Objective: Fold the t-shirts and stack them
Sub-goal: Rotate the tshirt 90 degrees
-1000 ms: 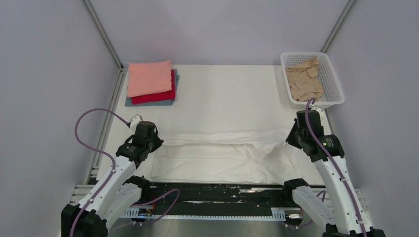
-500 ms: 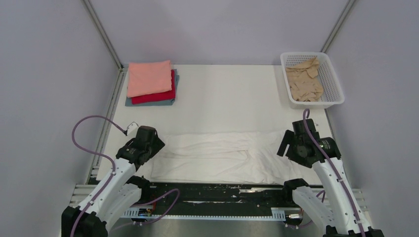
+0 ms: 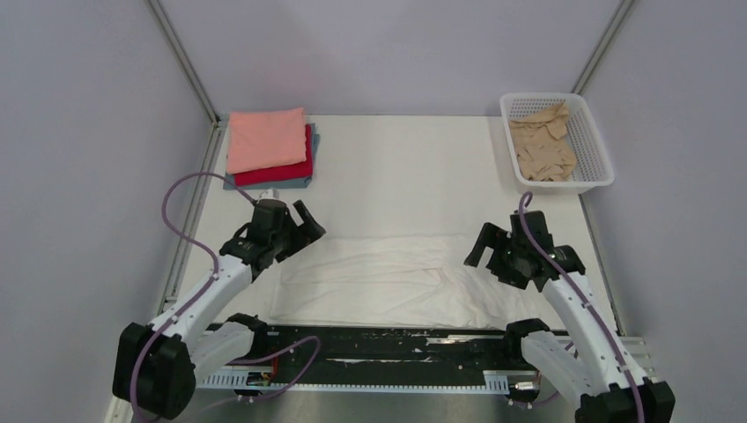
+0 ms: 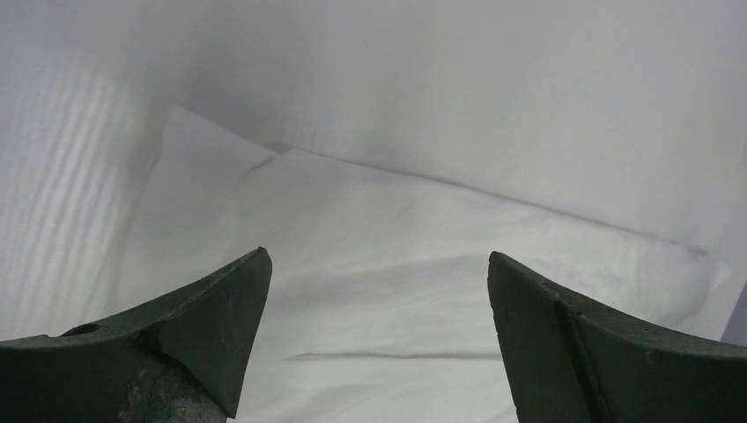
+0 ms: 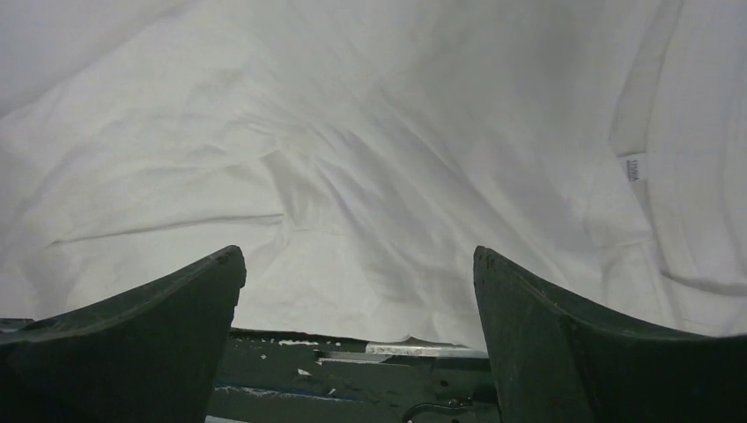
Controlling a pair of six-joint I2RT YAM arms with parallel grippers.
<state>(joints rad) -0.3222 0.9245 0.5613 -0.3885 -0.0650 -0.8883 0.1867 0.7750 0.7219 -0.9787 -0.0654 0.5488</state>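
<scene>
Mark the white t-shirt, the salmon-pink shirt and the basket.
white t-shirt (image 3: 379, 282), top external view, middle of the cloth
salmon-pink shirt (image 3: 266, 139), top external view, centre of its top face
basket (image 3: 595, 150), top external view, right lattice wall

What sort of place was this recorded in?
Probably a robot-lab test cell: plain grey panel walls enclose a white table with white-and-black robot arms bolted along its near edge.
</scene>
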